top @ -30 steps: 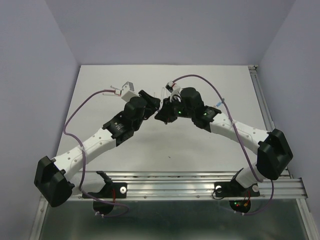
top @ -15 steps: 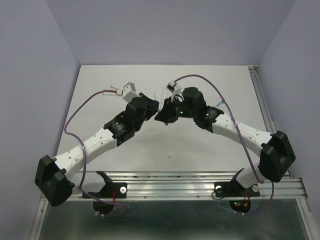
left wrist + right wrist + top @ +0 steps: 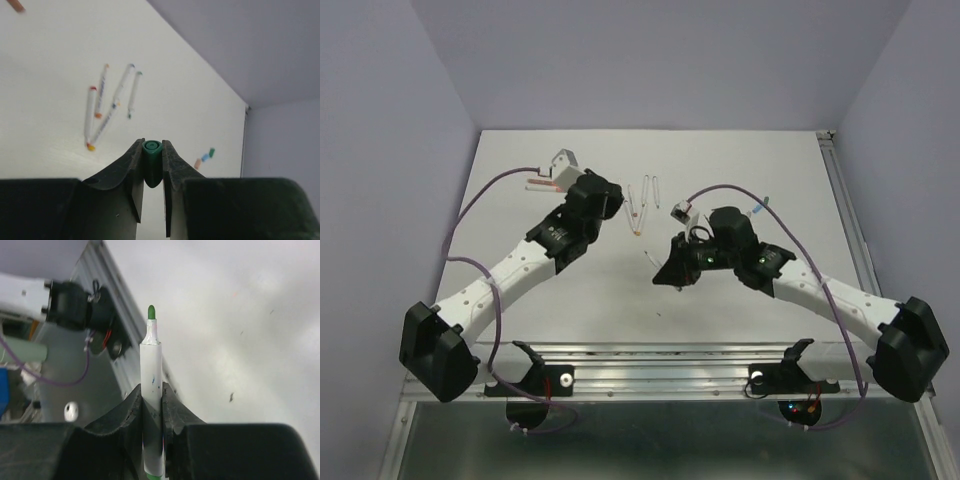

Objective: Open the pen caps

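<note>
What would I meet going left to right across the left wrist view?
Blurred orange object at the top edge → five white pens on the table → green cap clamped in the left gripper → three loose caps.

Small green pen cap (image 3: 151,162), detached, end-on

The white tabletop (image 3: 610,290) carries five thin white pens (image 3: 112,107) lying flat in a loose fan. Three small loose caps (image 3: 205,156), orange, blue and green, lie in a short row well to the right of the pens.
</note>
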Available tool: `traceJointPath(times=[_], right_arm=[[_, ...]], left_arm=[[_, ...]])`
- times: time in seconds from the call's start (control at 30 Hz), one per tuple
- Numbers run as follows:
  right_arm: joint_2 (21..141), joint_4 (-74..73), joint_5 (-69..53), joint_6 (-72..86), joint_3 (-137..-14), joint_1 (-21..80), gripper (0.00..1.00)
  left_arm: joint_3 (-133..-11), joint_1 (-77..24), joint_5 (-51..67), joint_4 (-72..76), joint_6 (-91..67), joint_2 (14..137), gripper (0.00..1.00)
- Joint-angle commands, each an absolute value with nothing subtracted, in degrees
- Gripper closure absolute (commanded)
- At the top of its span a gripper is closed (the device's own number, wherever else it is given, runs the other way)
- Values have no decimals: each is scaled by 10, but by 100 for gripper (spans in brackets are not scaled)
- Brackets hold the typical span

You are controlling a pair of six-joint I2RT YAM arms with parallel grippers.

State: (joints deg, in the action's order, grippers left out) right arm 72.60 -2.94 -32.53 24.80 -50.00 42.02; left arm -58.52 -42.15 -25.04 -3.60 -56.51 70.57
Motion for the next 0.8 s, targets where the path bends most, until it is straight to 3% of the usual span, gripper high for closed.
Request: traceJointPath(times=[0.0,0.2,0.37,0.5,0.77], right_arm=[[654,-91,-429,255,-437,433,99],[627,-77,-404,276,-417,433,99],[684,-151,-252,271,-478,422,99],[736,-135,-197,287,-497,326,99],[830,-134,-69,272,-576,259,98]], left_arm=[[-634,-344,-345,-13,-548,735,100],[-647,-315,-289,-5,-547,758,100],[-635,-316,-246,-5,-513,766,100],[-625,-316,-165,-11,-461,807,100],[-642,-323,-121,-35,-435,916,100]])
